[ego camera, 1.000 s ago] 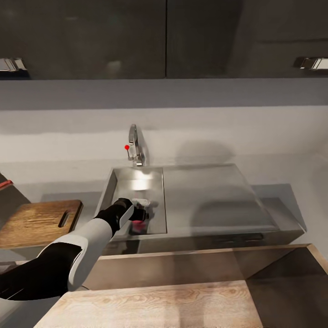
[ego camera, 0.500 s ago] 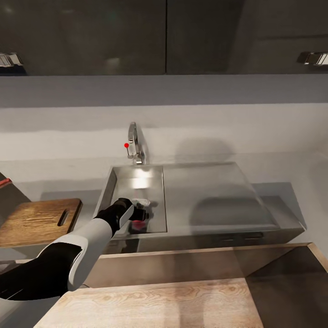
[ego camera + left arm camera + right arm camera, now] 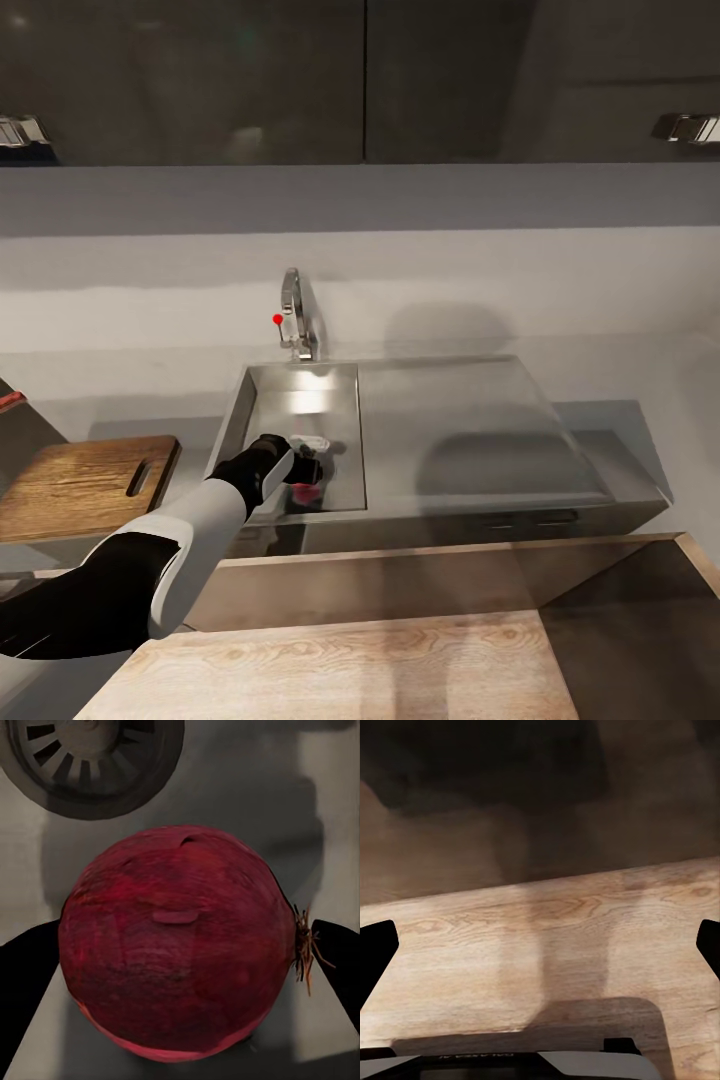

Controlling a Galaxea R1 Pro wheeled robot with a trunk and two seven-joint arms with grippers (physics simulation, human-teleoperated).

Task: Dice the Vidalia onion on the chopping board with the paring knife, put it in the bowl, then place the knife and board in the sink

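Hardly anything has moved over the last second: the sink [image 3: 300, 420] and the chopping board [image 3: 85, 485] on the counter [image 3: 620, 375] to its left sit as they did, and the left claw [image 3: 305, 478] is still parked low in the basin's near end. The red onion [image 3: 176, 945] sits between its fingers [image 3: 26, 982] near the drain [image 3: 94, 761], which have already closed in on it, so lifting looks like the next call; the right claw [image 3: 540, 945] hangs open over a pale wooden surface [image 3: 547, 945].

Whole head view shifted slightly since a second ago; otherwise no visible movement of anything.
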